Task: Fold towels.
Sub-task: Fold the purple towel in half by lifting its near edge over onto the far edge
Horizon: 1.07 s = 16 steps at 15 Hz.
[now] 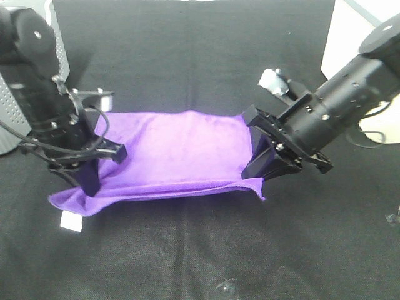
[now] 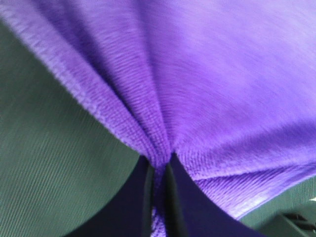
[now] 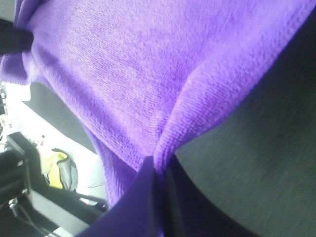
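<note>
The bright purple towel (image 1: 175, 153) lies across the middle of the black table, spread out and not yet folded over, with its near side held up off the table by both grippers. Its small white tag (image 1: 70, 221) sticks out at the near left corner. My left gripper (image 1: 89, 182) is shut on the towel's left edge; the left wrist view shows the cloth (image 2: 197, 89) gathered into the closed fingers (image 2: 143, 197). My right gripper (image 1: 253, 169) is shut on the towel's right edge; the right wrist view shows the cloth (image 3: 148, 74) pinched between its fingers (image 3: 143, 197).
The table is covered in black cloth (image 1: 200, 56). A grey perforated box (image 1: 12, 119) stands at the far left behind my left arm. A white object (image 1: 350, 37) stands at the far right corner. A small clear object (image 1: 226, 289) lies at the near edge.
</note>
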Available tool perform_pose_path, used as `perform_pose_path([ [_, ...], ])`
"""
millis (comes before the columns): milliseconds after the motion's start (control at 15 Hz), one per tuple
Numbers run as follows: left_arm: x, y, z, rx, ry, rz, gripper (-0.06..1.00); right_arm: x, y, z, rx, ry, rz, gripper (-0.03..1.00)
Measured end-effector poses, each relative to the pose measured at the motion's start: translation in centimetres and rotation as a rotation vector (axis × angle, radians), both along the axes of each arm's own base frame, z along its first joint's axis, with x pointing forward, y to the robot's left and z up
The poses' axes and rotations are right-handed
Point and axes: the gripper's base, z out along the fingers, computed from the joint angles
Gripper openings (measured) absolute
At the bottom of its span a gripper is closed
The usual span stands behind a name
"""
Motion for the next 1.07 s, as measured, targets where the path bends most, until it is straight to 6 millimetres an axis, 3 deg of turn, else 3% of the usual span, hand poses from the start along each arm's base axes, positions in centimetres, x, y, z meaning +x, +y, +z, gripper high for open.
perform_pose_path([
  [200, 0.2, 0.2, 0.8, 0.018, -0.040, 0.063, 0.02, -0.1, 0.0, 1.2, 0.003, -0.053, -0.028, 0.00],
  [400, 1.6, 0.8, 0.9, -0.011, -0.154, 0.142, 0.02, 1.7, 0.1, 0.7, -0.033, -0.113, -0.033, 0.00],
  [533, 3.0, 1.2, 1.6, -0.030, -0.229, 0.171, 0.02, 5.4, 0.6, 0.7, -0.068, -0.185, -0.014, 0.00],
  [667, 5.6, 0.8, 2.3, -0.050, -0.328, 0.170, 0.02, 8.5, 1.2, 0.8, -0.092, -0.235, -0.016, 0.00],
  [1067, 10.8, -0.6, 0.3, -0.046, -0.416, 0.114, 0.02, 14.1, 0.2, -0.9, -0.130, -0.268, -0.101, 0.00],
])
